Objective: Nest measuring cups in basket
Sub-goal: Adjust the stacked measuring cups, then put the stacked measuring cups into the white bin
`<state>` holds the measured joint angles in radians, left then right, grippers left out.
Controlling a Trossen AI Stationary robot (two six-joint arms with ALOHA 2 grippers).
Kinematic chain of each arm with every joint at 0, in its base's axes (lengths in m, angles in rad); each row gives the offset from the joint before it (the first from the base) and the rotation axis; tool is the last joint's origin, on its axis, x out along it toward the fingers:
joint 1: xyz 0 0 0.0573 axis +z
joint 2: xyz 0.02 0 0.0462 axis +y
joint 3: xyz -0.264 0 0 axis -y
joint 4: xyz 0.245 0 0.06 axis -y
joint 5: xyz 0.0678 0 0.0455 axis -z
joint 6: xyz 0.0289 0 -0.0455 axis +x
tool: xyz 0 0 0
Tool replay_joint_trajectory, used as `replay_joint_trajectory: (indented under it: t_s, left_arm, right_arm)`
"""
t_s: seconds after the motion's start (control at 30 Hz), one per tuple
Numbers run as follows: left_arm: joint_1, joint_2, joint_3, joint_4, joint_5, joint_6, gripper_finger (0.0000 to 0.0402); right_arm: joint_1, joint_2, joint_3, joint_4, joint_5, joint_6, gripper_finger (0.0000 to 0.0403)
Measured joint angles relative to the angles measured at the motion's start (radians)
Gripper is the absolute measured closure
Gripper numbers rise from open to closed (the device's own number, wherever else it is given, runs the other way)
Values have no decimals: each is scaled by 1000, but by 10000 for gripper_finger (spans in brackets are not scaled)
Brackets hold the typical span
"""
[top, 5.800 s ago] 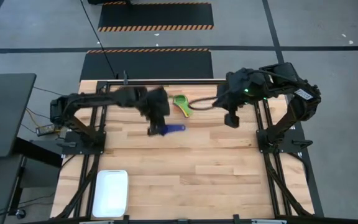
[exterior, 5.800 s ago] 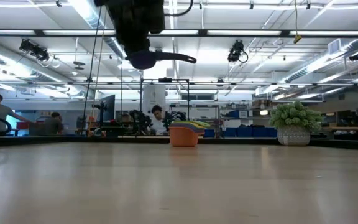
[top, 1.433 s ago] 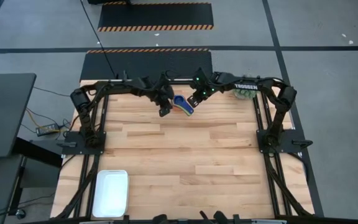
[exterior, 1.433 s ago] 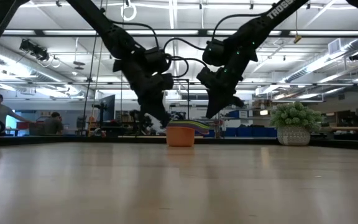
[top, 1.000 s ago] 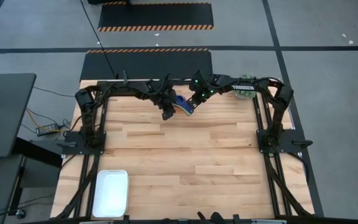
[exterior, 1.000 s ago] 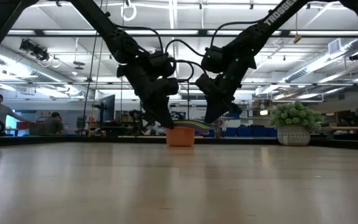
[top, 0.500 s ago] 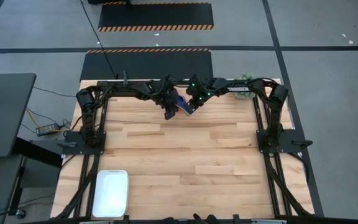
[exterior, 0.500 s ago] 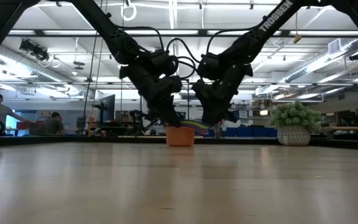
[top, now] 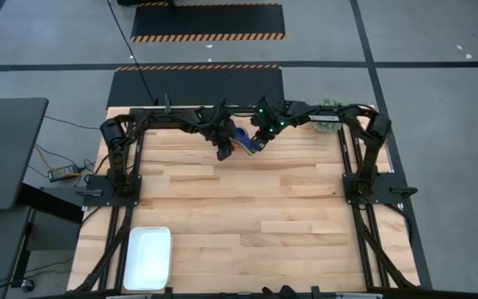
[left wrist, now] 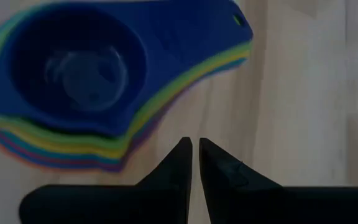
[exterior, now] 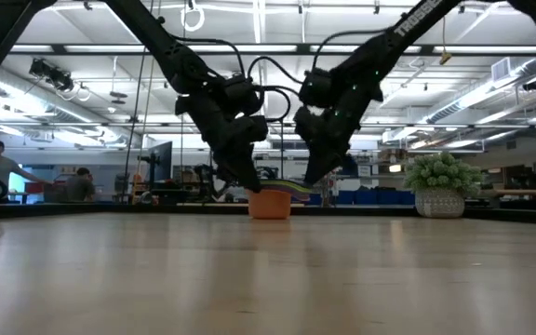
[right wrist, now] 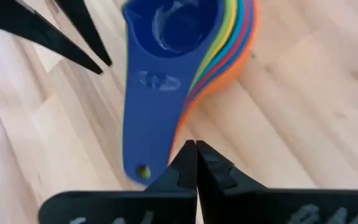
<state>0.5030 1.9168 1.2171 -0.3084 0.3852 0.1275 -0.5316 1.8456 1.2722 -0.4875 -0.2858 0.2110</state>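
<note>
Around my pale wooden table [top: 247,216] lies grey concrete floor [top: 438,50]; overhead, long ceiling lights [exterior: 259,19], perhaps fluorescent.

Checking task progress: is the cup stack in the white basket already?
No, the cup stack sits on bare wood at the table's far edge; the basket lies empty near the front-left corner.

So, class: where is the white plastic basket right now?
In the high view, the white rectangular plastic basket lies at the table's near left corner, far from the stacked coloured measuring cups at the far edge.
</note>
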Motion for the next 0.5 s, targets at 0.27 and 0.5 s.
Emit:
replay_joint_trajectory:
  t_s: [0.27, 0.5]
  left_arm:
    - [3, -112, 0, -115, -50, 68, 368]
    - [28, -211, 0, -141, -79, 89, 368]
  right_arm:
    - [9, -132, 65, -154, 60, -147, 402]
    - [22, -203, 76, -233, 58, -210, 394]
